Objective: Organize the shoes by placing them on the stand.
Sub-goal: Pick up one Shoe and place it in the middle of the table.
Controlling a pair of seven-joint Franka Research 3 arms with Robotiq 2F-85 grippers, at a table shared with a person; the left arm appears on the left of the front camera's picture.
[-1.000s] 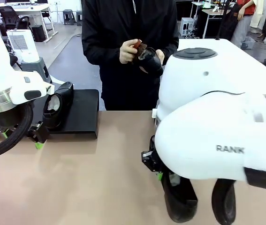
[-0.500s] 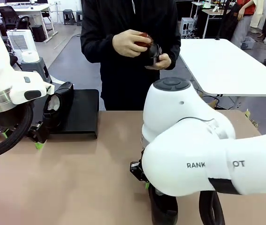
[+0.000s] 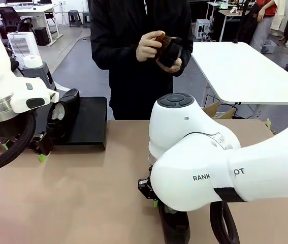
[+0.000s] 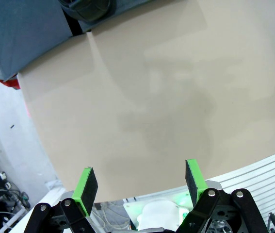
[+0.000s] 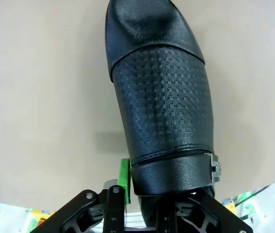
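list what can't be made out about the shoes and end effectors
- Front view: the right arm and the bottom edge hide most of the table shoe.
- Right wrist view: that shoe covers one finger of the right end effector, so its grip is unclear.
- Front view: the left arm hides part of the stand shoe.
- Front view: the person's hands cover much of the held shoe.

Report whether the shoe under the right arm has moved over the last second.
Yes. The shoe has shifted toward picture left, ending nearer the stand.

Left pincer (image 4: 139,182) wide open, downward — right pincer (image 5: 169,187) low, grip unclear
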